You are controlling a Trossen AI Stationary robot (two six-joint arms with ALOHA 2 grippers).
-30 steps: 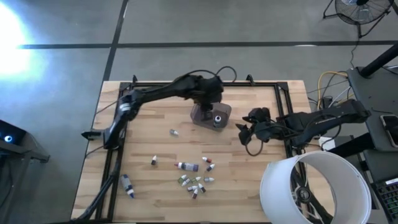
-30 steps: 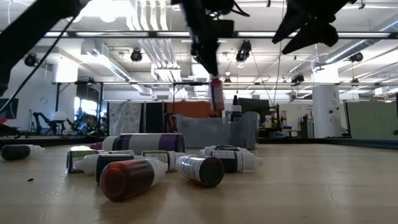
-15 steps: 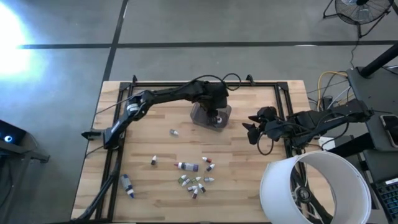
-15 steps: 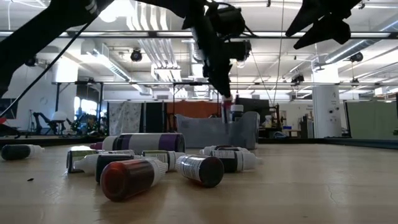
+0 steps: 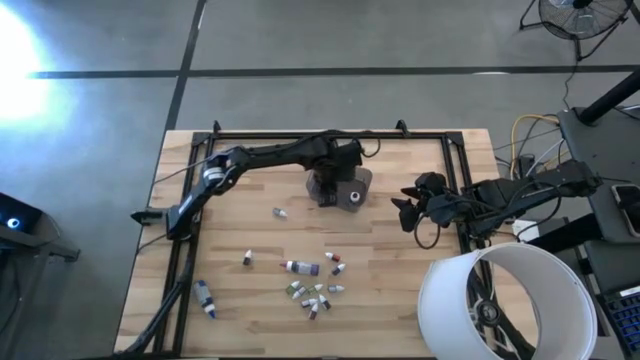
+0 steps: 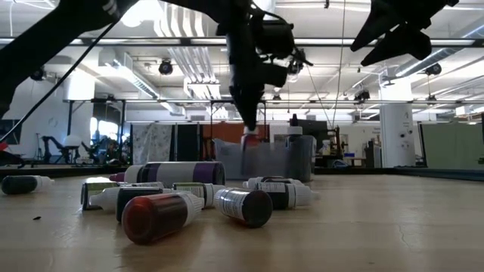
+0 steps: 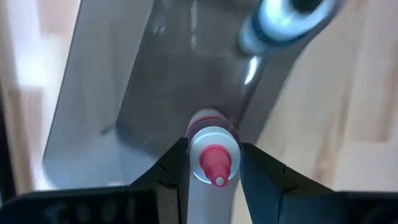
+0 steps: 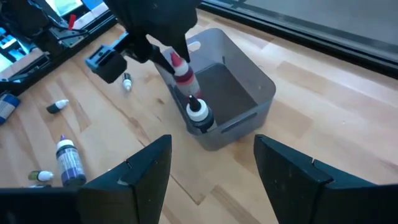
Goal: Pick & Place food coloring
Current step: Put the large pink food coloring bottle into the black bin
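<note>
My left gripper [image 5: 326, 186] [image 7: 213, 177] hangs over the grey translucent tub [image 5: 345, 187] [image 8: 239, 93], shut on a small dropper bottle with a white collar and red tip [image 7: 213, 157] [image 8: 181, 70] [image 6: 248, 140]. A second bottle with a white collar and dark tip [image 8: 199, 114] [image 7: 281, 23] stands inside the tub. Several more food coloring bottles lie on their sides toward the near edge [image 5: 315, 290], with single ones farther off [image 5: 205, 298] [image 5: 280, 212]. My right gripper [image 5: 403, 212] [image 8: 211, 180] is open, in the air to the right of the tub. My left gripper pinches the red-tipped bottle between its two fingers [image 7: 176, 167] at the white collar [image 7: 198, 144], just under the tip. The fingers come from above, pointing down. The bottle hangs roughly upright, tip up, its lower end inside the tub; whether it touches the floor I cannot tell.
A black rail frame [image 5: 330, 135] runs along the far and side edges of the wooden table. A big white cylinder [image 5: 500, 300] stands at the near right corner. Bare wood [image 5: 400, 270] lies between the tub and the bottle cluster.
My left gripper has come down with the red-tipped bottle and shifted toward the table's left, so the bottle's lower end now sits within the tub's walls instead of above its rim. My right gripper has drawn back slightly toward the right edge.
</note>
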